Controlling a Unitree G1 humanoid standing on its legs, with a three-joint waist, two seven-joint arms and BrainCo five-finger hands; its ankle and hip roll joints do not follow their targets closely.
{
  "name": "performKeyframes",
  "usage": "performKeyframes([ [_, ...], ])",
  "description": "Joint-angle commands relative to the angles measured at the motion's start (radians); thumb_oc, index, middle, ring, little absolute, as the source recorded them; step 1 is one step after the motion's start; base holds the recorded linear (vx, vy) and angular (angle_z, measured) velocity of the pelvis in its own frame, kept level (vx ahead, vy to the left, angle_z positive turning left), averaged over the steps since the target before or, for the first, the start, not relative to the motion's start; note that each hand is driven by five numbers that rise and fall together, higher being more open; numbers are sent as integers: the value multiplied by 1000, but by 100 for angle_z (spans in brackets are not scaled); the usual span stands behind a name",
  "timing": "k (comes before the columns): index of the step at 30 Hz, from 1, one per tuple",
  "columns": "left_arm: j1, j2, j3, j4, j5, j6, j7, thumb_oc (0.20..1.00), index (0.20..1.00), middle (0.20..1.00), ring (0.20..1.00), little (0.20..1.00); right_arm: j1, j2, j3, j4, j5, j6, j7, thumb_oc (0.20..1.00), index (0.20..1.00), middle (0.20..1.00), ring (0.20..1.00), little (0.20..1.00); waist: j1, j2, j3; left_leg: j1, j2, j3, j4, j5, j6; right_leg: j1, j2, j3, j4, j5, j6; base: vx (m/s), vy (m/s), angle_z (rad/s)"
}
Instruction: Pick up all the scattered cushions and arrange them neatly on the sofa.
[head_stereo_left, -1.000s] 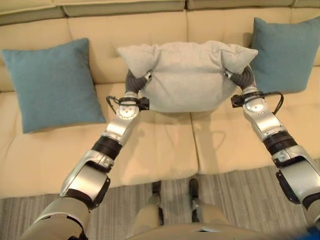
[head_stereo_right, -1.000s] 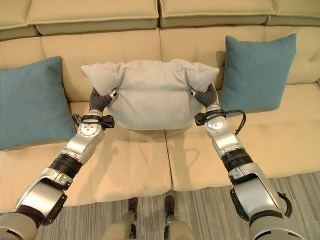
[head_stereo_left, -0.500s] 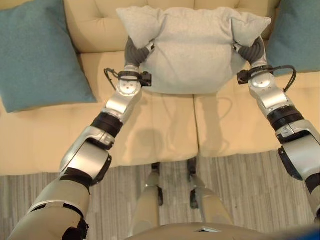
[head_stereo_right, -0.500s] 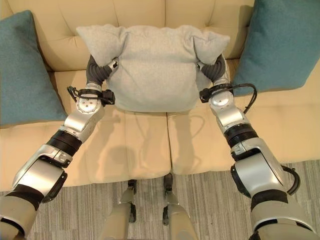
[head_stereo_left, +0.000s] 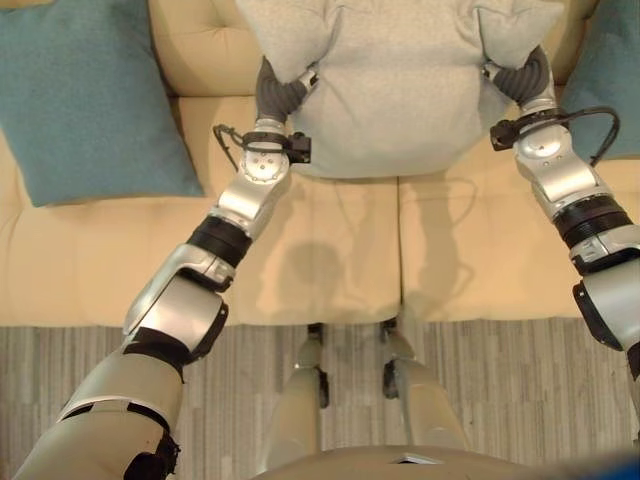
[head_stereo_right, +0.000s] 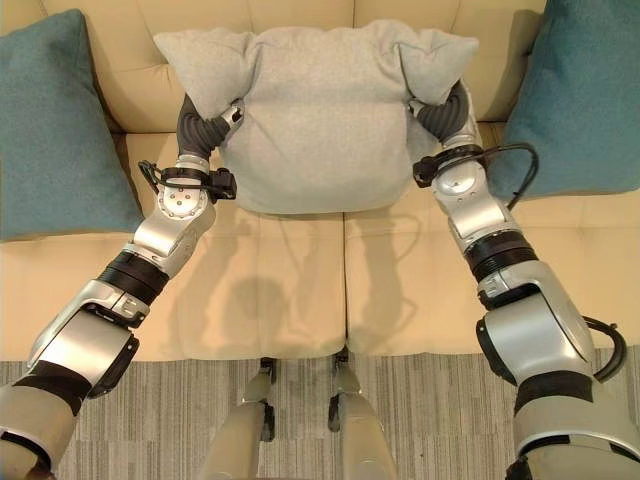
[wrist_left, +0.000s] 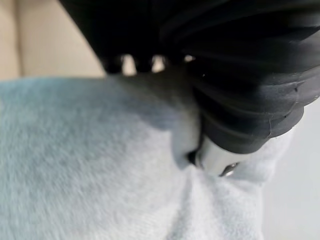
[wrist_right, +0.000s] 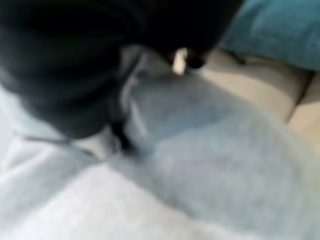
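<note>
A light grey cushion (head_stereo_right: 320, 120) hangs in front of the middle of the cream sofa's backrest, its lower edge over the seat (head_stereo_right: 300, 290). My left hand (head_stereo_right: 200, 125) grips its upper left corner. My right hand (head_stereo_right: 447, 112) grips its upper right corner. Grey cloth bulges over both dark covers. In the left wrist view the grey cushion (wrist_left: 100, 165) folds around a silver finger (wrist_left: 215, 160) that presses into it. In the right wrist view the grey cushion (wrist_right: 210, 165) bunches against the hand. A teal cushion (head_stereo_right: 55, 130) leans on the left, another teal cushion (head_stereo_right: 590, 100) on the right.
The sofa's seat runs across the view, with a seam under the grey cushion. A striped grey rug (head_stereo_right: 180, 420) lies in front of the sofa. Bare seat shows between the teal cushions.
The whole picture has shifted, so the camera has moved closer to the sofa and looks down more. Both arms have lowered, still holding the grey cushion by its upper corners.
</note>
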Motion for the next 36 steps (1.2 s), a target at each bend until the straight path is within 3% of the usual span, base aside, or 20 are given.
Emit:
performKeyframes([
  [1, -159, -19, -23, -4, 13, -115, -32, 200, 200, 200, 200, 200, -139, 24, 25, -21, -24, -78, 14, 200, 200, 200, 200, 200, 6, -44, -27, 66, 17, 41, 5, -104, -127, 49, -45, 10, -17, 0, 122, 0, 0, 0],
  [18, -313, -29, -92, 219, 0, -77, -40, 200, 200, 200, 200, 200, -279, 47, 155, 269, -52, -15, 49, 200, 200, 200, 200, 200, 12, -39, 27, -8, 23, 34, 5, -74, -133, -33, -40, 5, -17, 25, 124, -6, -5, -1],
  [19, -327, -31, -95, 227, 0, -76, -34, 200, 200, 200, 200, 200, -297, 47, 164, 291, -61, -7, 45, 250, 250, 250, 250, 250, 12, -38, 28, -12, 23, 34, 5, -72, -134, -38, -40, 4, -17, 26, 124, 0, 0, 0],
  [20, -342, -36, -96, 241, -2, -74, -28, 454, 454, 454, 454, 454, -316, 53, 173, 320, -67, 4, 41, 548, 548, 548, 548, 548, 14, -38, 30, -15, 23, 33, 5, -70, -136, -39, -41, 2, -17, 28, 125, 0, 0, 0],
  [21, -351, -41, -98, 250, 1, -72, -19, 1000, 1000, 1000, 1000, 1000, -322, 62, 167, 337, -61, 8, 34, 1000, 1000, 1000, 1000, 1000, 14, -38, 29, -19, 22, 33, 5, -69, -136, -43, -41, 2, -17, 30, 125, 0, 0, 0],
  [29, -405, -22, -97, 267, 2, -57, 21, 1000, 1000, 1000, 1000, 1000, -395, 54, 193, 363, -137, 54, -37, 1000, 1000, 1000, 1000, 1000, 14, -28, 20, -15, 18, 32, 5, -74, -137, -37, -45, -3, -17, 28, 126, 5, 2, 0],
  [36, -422, 77, -36, 249, 80, -29, 132, 1000, 1000, 1000, 1000, 1000, -420, -20, 131, 295, -226, 107, -194, 1000, 1000, 1000, 1000, 1000, 16, -13, -11, 15, 12, 38, 5, -91, -135, -8, -49, -7, -17, 18, 128, 17, 6, 0],
])
